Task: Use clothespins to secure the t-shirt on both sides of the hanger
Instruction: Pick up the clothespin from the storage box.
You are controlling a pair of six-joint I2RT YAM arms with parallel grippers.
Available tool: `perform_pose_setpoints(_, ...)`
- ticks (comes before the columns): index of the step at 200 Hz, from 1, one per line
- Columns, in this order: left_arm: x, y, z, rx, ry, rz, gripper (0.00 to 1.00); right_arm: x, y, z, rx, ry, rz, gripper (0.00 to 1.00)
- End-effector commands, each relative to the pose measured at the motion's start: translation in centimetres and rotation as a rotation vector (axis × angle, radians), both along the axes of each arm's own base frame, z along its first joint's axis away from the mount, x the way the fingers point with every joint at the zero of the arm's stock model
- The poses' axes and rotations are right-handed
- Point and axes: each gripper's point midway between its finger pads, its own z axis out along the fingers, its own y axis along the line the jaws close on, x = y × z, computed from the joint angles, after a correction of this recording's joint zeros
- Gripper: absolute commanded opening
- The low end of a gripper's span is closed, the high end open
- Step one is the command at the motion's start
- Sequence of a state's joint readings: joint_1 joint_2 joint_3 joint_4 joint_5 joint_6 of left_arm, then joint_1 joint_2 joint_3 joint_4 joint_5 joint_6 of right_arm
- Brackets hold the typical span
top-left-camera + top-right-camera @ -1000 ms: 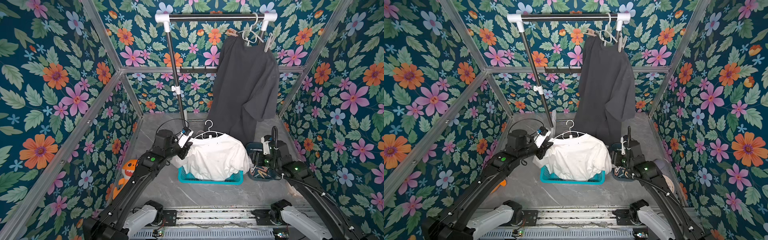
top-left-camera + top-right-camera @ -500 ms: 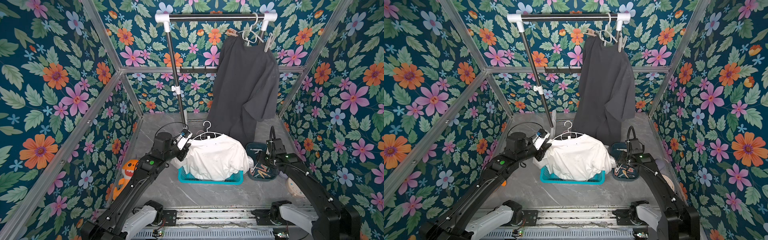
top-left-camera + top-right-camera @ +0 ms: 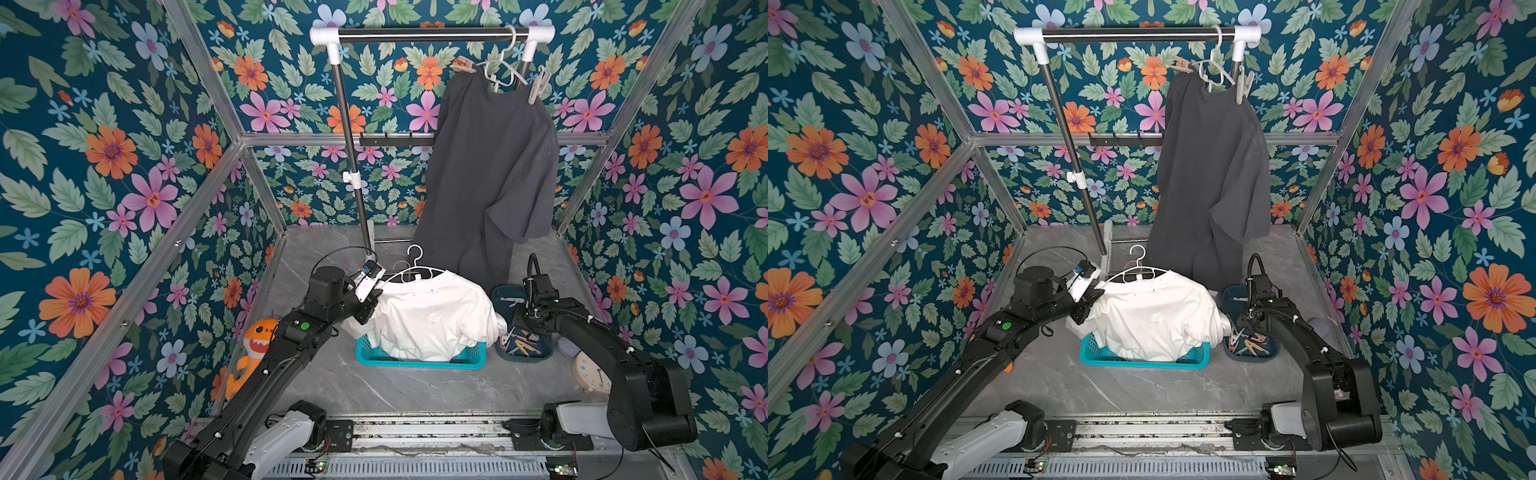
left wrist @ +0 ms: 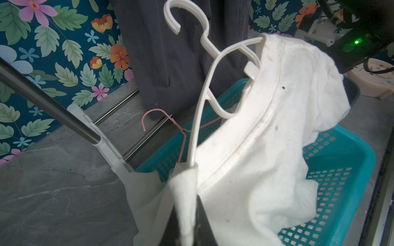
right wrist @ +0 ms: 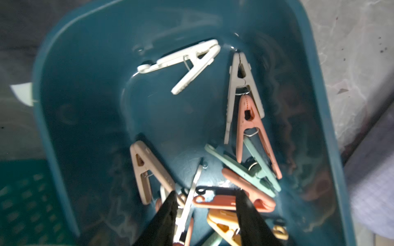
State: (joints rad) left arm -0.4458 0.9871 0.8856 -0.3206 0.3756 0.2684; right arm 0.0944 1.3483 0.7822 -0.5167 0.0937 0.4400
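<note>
My left end effector (image 3: 369, 305) is clamped on the soft t-shirt (image 3: 432, 316) over the hanger (image 4: 211, 45); my right end effector (image 5: 207, 209), half-open, straddles light, stiff, slippery clothespins (image 5: 249, 121) in the right-hand tub (image 5: 85, 64); I'd pinch one's splayed legs.

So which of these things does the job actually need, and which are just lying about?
In use: white fabric t-shirt, white plastic hanger, pastel plastic clothespins, dark teal plastic tub.
Lying about: orange plush shark, cream round clock, dark grey hung shirt.
</note>
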Motion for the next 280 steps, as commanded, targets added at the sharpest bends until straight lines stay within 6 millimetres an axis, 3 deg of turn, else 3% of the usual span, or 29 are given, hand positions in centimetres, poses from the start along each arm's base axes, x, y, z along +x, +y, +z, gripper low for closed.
perform_pose_setpoints(1, 0.3, -0.6, 0.9, -0.028, -0.037, -0.022, 0.00, 1.0, -0.7, -0.3, -0.030, -0.018, -0.015, 0.45)
perform_pose_setpoints(110, 0.1, -0.7, 1.4, -0.040, -0.047, -0.033, 0.00, 3.0, -1.4, -1.4, -0.038, 0.037, -0.017, 0.38)
perform_pose_setpoints(162, 0.0, -0.5, 1.2, -0.036, -0.055, -0.027, 0.00, 2.7, 0.7, -0.5, 0.060, 0.029, 0.082, 0.41)
perform_pose_setpoints(195, 0.8, 0.0, 1.4, -0.029, -0.053, 0.028, 0.00, 2.7, 3.4, -0.4, 0.176, 0.054, 0.188, 0.44)
perform_pose_setpoints(280, 0.8, 0.8, 1.9, -0.015, -0.083, 0.061, 0.00, 0.4, 3.9, -2.3, 0.106, 0.180, 0.216, 0.46)
